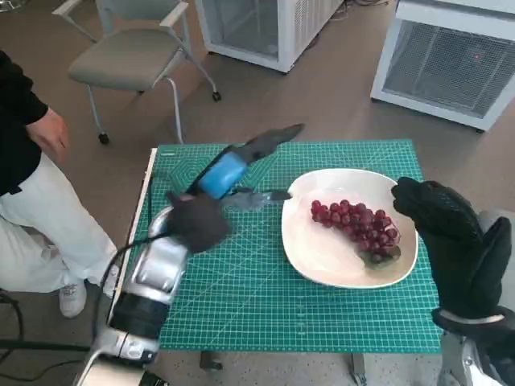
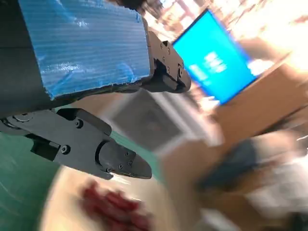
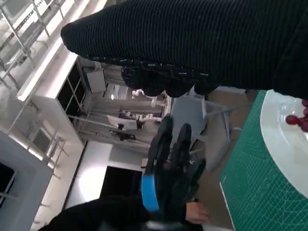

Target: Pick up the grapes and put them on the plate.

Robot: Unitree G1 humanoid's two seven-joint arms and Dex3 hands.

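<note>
Right hand [image 1: 459, 241] beside plate [image 1: 322, 257], grapes [image 1: 358, 223] beyond fingers [image 1: 414, 197]

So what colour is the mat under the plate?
Green, with a pale grid; the head view shows the mat best, under the plate.

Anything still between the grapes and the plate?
Nothing visible: the grapes already lie on the plate. The left hand and right hand hang clear of them, holding nothing.

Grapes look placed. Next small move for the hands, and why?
Probably just draw both hands back to rest. The grapes already lie on the white plate; the left hand and right hand hold nothing and hang above the table.
</note>
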